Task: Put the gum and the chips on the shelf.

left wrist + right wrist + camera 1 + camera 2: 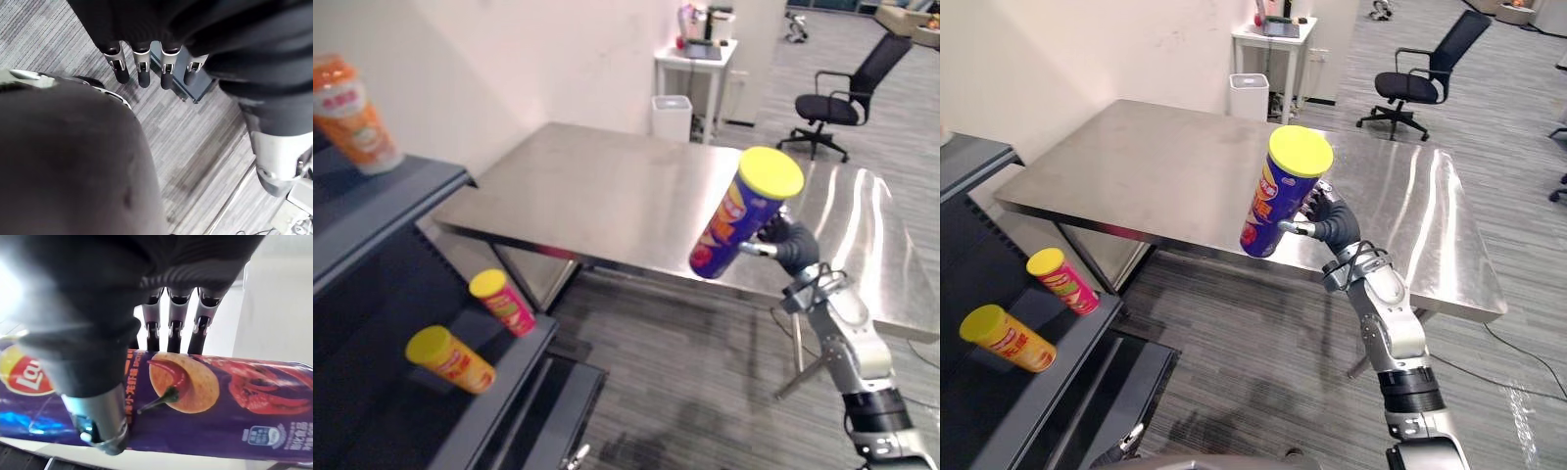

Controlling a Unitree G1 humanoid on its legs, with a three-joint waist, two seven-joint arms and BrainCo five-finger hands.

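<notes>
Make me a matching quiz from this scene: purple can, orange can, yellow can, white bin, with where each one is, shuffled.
1 purple can
2 orange can
3 yellow can
4 white bin

A lower shelf
B beyond the steel table
C right hand
D upper shelf

Pairs: 1-C, 2-D, 3-A, 4-B

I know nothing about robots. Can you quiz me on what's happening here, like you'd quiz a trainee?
1. What does the right hand hold? A) the purple chips can B) a cup C) nothing
2. True or false: the left hand holds a can too.
3. Fill in: below the orange can, a shelf board carries ___ cans, a yellow can and a red can.
Key: 1 A; 2 false, its fingers hang straight and empty; 3 two.
</notes>
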